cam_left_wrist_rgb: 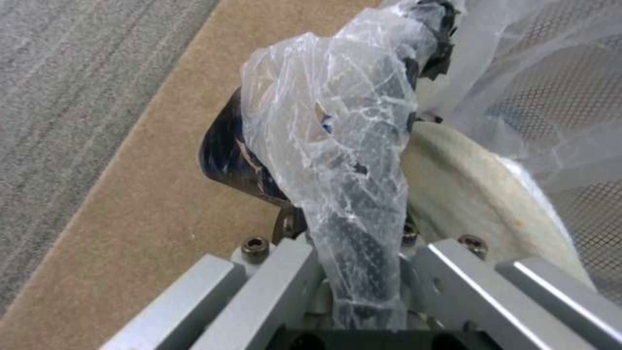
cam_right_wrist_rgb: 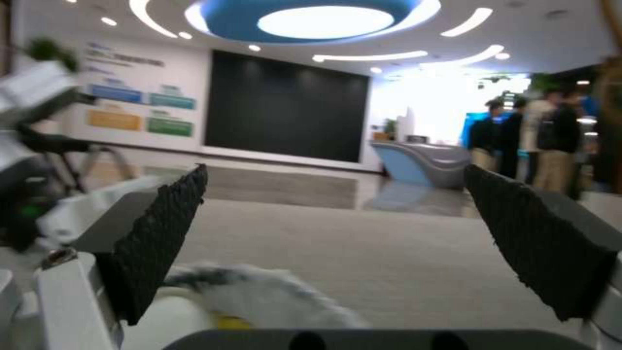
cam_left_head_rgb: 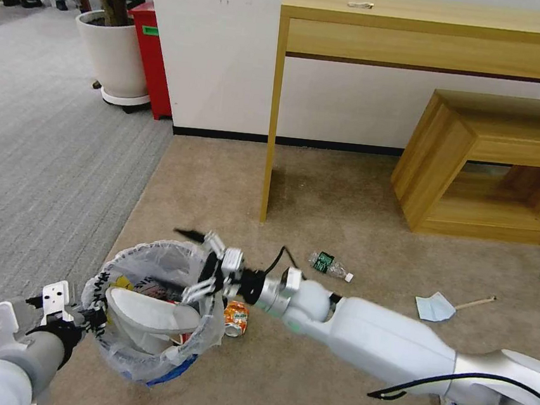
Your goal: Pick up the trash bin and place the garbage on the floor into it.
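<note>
You're mid-collection: your left gripper (cam_left_head_rgb: 83, 319) pinches the bin (cam_left_head_rgb: 151, 309) rim, holding it over the carpet (cam_left_head_rgb: 321, 201). A slipper (cam_left_head_rgb: 151, 313) lies inside. Your right gripper (cam_left_head_rgb: 203, 266) hangs open over the bin; the can (cam_left_head_rgb: 235, 318) beside it looks like the nearest next pick.

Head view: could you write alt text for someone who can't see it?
The left gripper holds the rim of a small round mesh bin lined with crinkled plastic, a white slipper inside, while the open right gripper hovers over it. On the beige carpet lie a crushed orange can, a green-label bottle and a blue mask.
</note>
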### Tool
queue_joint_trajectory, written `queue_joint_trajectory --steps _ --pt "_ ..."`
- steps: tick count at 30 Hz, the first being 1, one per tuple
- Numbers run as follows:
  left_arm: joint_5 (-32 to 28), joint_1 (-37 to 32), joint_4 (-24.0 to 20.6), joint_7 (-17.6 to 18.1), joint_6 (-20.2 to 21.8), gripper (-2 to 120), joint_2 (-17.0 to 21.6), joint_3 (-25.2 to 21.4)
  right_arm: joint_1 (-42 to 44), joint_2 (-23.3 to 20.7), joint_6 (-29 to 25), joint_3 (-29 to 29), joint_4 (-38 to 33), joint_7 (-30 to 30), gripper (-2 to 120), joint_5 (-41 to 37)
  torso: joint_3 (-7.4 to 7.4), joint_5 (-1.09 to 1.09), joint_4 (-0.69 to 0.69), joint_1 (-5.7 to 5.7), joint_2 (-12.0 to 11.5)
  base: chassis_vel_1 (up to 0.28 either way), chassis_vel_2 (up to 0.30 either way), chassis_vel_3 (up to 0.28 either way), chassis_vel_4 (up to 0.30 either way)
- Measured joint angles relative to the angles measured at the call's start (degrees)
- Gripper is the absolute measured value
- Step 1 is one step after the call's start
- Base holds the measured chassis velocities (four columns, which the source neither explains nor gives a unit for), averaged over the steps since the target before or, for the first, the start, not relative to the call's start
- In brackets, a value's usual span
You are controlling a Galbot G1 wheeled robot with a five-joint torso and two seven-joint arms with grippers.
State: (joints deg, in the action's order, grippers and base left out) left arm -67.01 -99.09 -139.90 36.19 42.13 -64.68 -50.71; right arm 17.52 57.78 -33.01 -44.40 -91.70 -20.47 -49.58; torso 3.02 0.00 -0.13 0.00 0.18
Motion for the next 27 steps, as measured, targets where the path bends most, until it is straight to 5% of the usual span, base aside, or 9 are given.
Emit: queue_joint_trajectory --steps 17,27 --pt "-1.23 1.04 3.40 0.35 0.00 0 3.89 -1.85 7.90 -8.35 3.03 12.33 -1.93 5.42 100 -0.34 0.00 0.00 -0.01 0.00 0.00 0.000 0.000 0.000 0.000" --pt "-2.17 0.98 3.40 0.55 -0.01 0 4.54 -2.24 14.70 -13.87 8.64 17.02 -0.91 5.69 100 -9.82 0.00 0.00 0.00 0.00 0.00 0.000 0.000 0.000 0.000"
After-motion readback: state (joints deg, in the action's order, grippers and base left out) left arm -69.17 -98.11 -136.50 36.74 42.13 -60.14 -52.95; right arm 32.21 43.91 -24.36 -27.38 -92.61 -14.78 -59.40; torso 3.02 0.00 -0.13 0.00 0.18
